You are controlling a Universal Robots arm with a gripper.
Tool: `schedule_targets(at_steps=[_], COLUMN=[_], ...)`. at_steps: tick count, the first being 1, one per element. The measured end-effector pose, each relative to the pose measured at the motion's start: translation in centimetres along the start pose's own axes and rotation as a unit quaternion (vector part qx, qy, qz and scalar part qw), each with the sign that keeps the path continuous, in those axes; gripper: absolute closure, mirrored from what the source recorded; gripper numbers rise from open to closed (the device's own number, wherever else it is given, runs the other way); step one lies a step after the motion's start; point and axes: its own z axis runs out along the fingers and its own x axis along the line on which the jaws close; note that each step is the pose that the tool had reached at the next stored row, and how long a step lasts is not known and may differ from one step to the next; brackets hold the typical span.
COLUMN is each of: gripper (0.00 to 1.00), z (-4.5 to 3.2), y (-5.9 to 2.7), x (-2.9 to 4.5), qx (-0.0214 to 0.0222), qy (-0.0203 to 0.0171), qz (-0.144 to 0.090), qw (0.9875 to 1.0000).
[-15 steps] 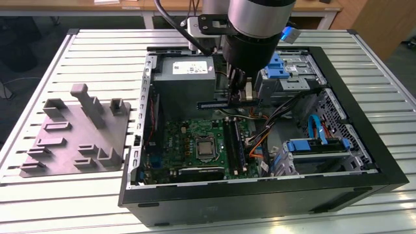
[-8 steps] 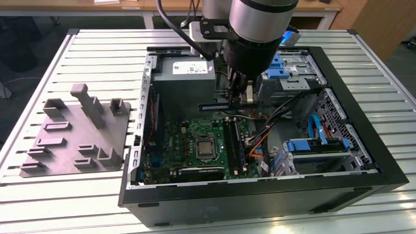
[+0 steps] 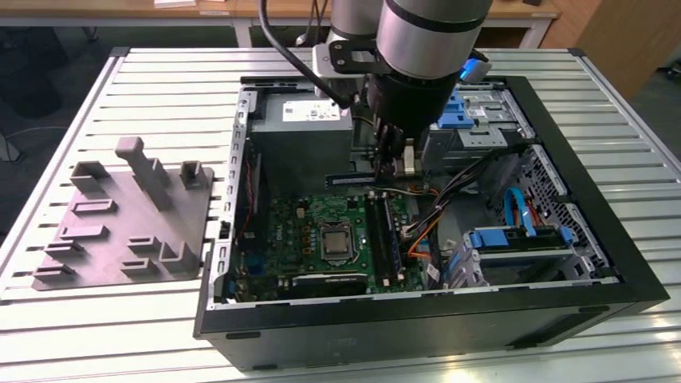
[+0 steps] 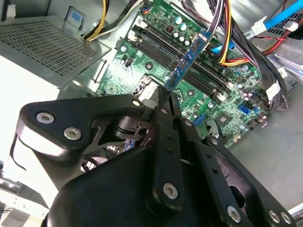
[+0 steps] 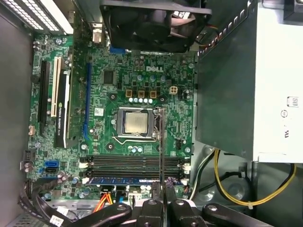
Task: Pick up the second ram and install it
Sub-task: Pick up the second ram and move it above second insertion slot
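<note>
My gripper is shut on the second ram, a thin dark stick with a blue-green face that juts out past the fingertips. It hangs above the motherboard inside the open computer case, clear of the board. In the first wrist view the second ram appears edge-on as a thin line running from the gripper across the memory slots toward the processor. A similar memory stick sits seated in the slot nearest the gripper. In the exterior view the gripper holds the second ram above the top end of the slots.
A grey power supply and a black fan border the board. Bundled cables and blue-tabbed drive cages crowd the slot side. A grey holder fixture stands on the slatted table at the exterior view's left.
</note>
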Motion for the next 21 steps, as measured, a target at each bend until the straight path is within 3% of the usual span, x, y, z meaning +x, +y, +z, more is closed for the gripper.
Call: schedule_targets(at_steps=[6,10,11,14,18,21], gripper=[0.86,0.86,0.86,0.86,0.86,0.86], z=[0.46,0.58,0.74,1.02,1.26,1.46], y=[0.03,0.5,0.78,0.85,0.88,0.88], x=[0.26,0.72,1.77,2.64,2.73,2.74], qx=[0.0,0.0,0.0,0.0,0.0002,0.0021], qy=[0.0001,0.0,0.0,0.0001,0.0,-0.0007], qz=[0.0,0.0,0.0,0.0,0.003,0.023], qw=[1.0,1.0,1.0,1.0,1.0,0.9997])
